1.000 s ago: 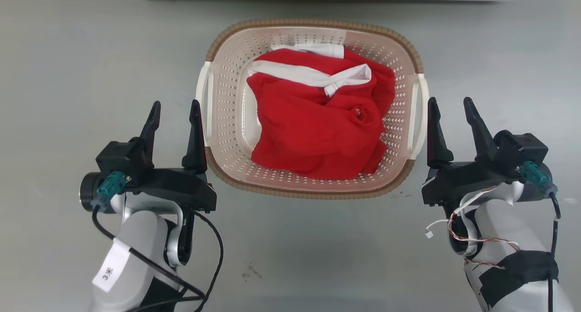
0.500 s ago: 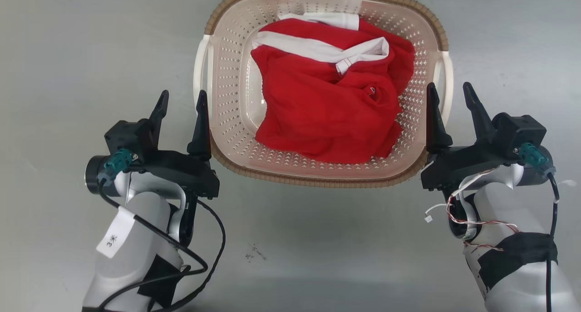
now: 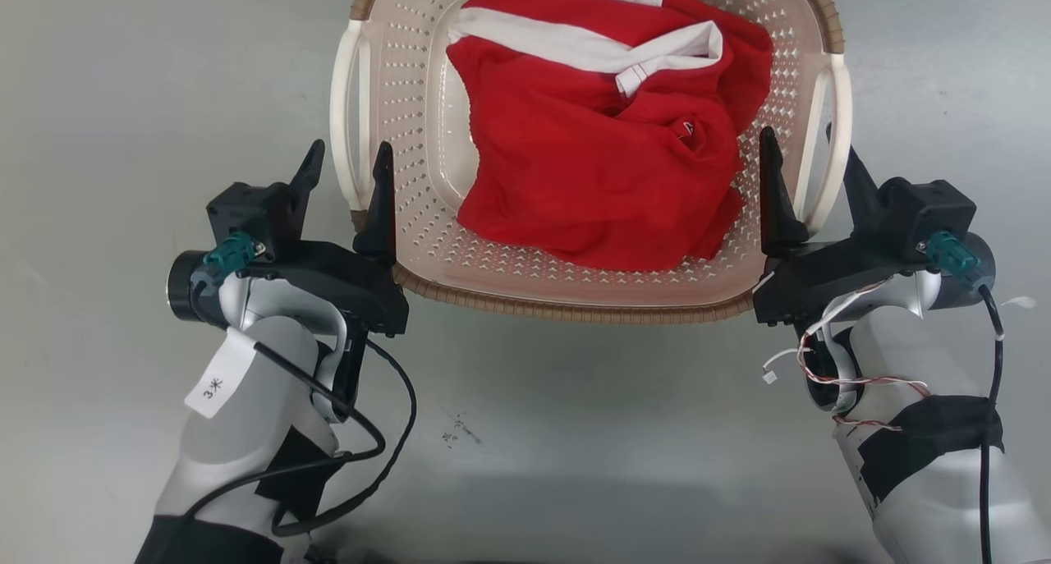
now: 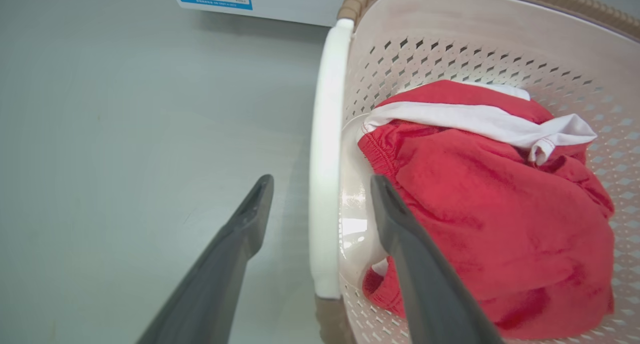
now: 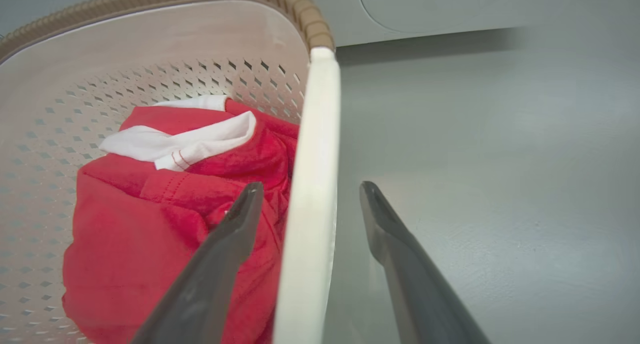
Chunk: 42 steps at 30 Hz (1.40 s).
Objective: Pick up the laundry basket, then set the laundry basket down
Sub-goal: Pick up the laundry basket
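Laundry basket [image 3: 410,121] w/ red garment [image 3: 591,178] inside; both jaws wide, straddling its handles [image 3: 339,112]

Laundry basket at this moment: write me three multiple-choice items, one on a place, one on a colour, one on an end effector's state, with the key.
1. Where is the laundry basket's left handle relative to the left end effector?
A. Between its two fingers.
B. Outside both fingers.
C. Buried under cloth.

2. What colour is the big garment in the basket?
A. Blue.
B. Red.
C. Green.

3. How does the right end effector stand?
A. Shut on the garment.
B. Shut, clear of the basket.
C. Open, fingers astride the right handle.

Key:
1 A: the left wrist view shows the white bar between the fingers.
2 B: red cloth with white trim lies inside.
3 C: the right wrist view shows a gap on either side of the bar.
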Motion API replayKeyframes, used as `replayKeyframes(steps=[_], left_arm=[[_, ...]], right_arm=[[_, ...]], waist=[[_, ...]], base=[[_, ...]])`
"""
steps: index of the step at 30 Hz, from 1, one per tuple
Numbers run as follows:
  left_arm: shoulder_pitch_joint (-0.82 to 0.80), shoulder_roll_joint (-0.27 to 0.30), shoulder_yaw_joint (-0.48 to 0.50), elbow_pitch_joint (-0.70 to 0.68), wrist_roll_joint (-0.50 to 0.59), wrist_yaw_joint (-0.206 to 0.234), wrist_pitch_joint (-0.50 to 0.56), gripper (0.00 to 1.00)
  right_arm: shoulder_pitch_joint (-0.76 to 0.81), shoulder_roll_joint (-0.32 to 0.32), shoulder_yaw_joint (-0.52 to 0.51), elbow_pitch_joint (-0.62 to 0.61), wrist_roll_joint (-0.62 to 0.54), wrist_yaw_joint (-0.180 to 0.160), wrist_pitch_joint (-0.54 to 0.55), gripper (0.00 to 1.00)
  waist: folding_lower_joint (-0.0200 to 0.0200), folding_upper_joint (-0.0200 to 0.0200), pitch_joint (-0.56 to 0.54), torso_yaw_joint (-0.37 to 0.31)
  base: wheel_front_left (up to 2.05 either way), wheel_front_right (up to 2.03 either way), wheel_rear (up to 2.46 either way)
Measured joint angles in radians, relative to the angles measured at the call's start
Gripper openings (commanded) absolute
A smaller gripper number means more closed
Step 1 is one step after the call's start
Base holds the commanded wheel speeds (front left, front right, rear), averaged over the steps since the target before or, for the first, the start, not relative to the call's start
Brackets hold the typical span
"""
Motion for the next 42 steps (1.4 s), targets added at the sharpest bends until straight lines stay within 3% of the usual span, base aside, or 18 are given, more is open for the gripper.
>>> replayKeyframes(steps=[17,18,20,21,23,24,26,29,42], left_arm=[[-0.100,-0.001,-0.035,0.101,-0.002,-0.009,0.000,1.00],[-0.102,-0.001,-0.039,0.104,-0.003,-0.009,0.000,0.97],[-0.105,-0.001,-0.050,0.111,-0.008,-0.012,0.000,0.65],[-0.105,0.000,-0.056,0.115,-0.009,-0.017,0.000,0.42],[-0.105,-0.001,-0.068,0.122,-0.013,-0.017,0.000,0.05],[-0.106,0.001,-0.070,0.126,-0.019,-0.016,0.000,0.00],[-0.110,0.010,-0.079,0.138,-0.035,-0.021,0.000,0.00],[-0.114,0.012,-0.096,0.149,-0.047,-0.021,-0.001,0.00],[-0.093,0.004,-0.162,0.184,-0.110,-0.020,0.000,0.00]], right_arm=[[-0.046,0.001,0.015,0.026,-0.024,0.005,-0.005,1.00],[-0.049,0.001,0.018,0.028,-0.027,0.005,-0.005,1.00],[-0.059,0.001,0.024,0.032,-0.029,0.005,-0.005,0.98],[-0.060,0.001,0.027,0.034,-0.029,0.006,-0.005,0.91],[-0.063,0.002,0.033,0.039,-0.029,0.006,-0.005,0.65],[-0.066,0.003,0.036,0.044,-0.030,0.006,-0.005,0.48],[-0.074,0.004,0.040,0.058,-0.031,0.006,-0.005,0.38],[-0.081,0.008,0.044,0.080,-0.030,0.004,-0.005,0.00],[-0.095,0.017,0.047,0.196,-0.018,-0.013,-0.003,0.00]], waist=[[-0.0003,0.0000,0.039,-0.001],[-0.0003,-0.0001,0.039,-0.002],[-0.0003,0.0000,0.040,-0.003],[-0.0003,0.0000,0.040,-0.004],[-0.0003,-0.0001,0.039,-0.006],[-0.0003,0.0000,0.039,-0.008],[-0.0003,0.0000,0.036,-0.010],[-0.0001,0.0000,0.027,-0.013],[0.0001,0.0001,-0.043,-0.022]], base=[[0.00,0.00,0.00],[0.00,0.00,0.00],[0.00,0.00,0.00],[0.00,0.00,0.00],[0.00,0.00,0.00],[0.00,0.00,0.00],[0.00,0.00,0.00],[0.00,0.00,0.00],[0.00,0.00,0.00]])
